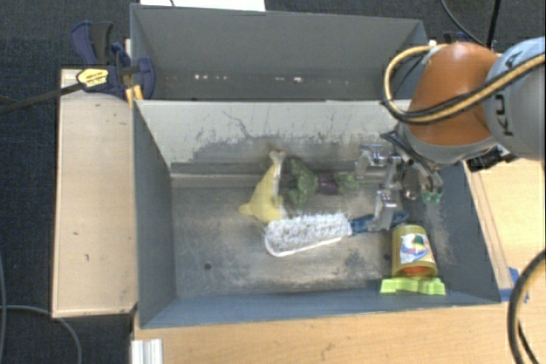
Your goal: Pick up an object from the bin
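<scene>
My gripper (380,182) hangs low at the right of the bin, open, with nothing seen between its two metal fingers. Just below it lies a white brush (307,233) whose blue handle (368,224) points toward the gripper. A small green piece (345,181) lies right beside the gripper on its left. A yellow can with an orange lid (412,251) lies a little below and to the right of the gripper.
A yellow banana-shaped thing (264,193) and a dark green and purple thing (300,181) lie near the back wall at the middle. A bright green flat piece (414,287) rests at the front right corner. The arm's orange cover and cables overhang the right wall.
</scene>
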You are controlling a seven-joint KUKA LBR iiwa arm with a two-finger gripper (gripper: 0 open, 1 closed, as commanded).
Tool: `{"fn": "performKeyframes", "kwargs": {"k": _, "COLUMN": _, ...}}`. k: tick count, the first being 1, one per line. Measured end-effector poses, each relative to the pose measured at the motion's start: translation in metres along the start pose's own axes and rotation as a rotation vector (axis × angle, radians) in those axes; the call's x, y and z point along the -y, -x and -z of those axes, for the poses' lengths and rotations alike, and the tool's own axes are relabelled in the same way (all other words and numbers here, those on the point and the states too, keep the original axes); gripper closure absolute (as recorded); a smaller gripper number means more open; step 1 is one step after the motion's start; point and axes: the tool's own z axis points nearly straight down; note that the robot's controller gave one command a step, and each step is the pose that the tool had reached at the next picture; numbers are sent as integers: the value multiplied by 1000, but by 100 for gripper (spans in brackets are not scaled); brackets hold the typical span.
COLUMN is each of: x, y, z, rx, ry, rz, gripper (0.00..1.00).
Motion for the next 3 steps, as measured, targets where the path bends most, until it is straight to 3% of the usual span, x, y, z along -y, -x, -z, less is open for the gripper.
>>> {"fn": "performKeyframes", "kwargs": {"k": 1, "x": 0, "y": 2, "z": 5, "rx": 8, "ry": -1, "rz": 1, "gripper": 0}}
{"fn": "performKeyframes", "kwargs": {"k": 2, "x": -54, "y": -9, "z": -14, "rx": 8, "ry": -2, "rz": 42, "gripper": 0}}
{"fn": "performKeyframes", "kwargs": {"k": 3, "x": -75, "y": -34, "z": -19, "rx": 8, "ry": 4, "rz": 142, "gripper": 0}}
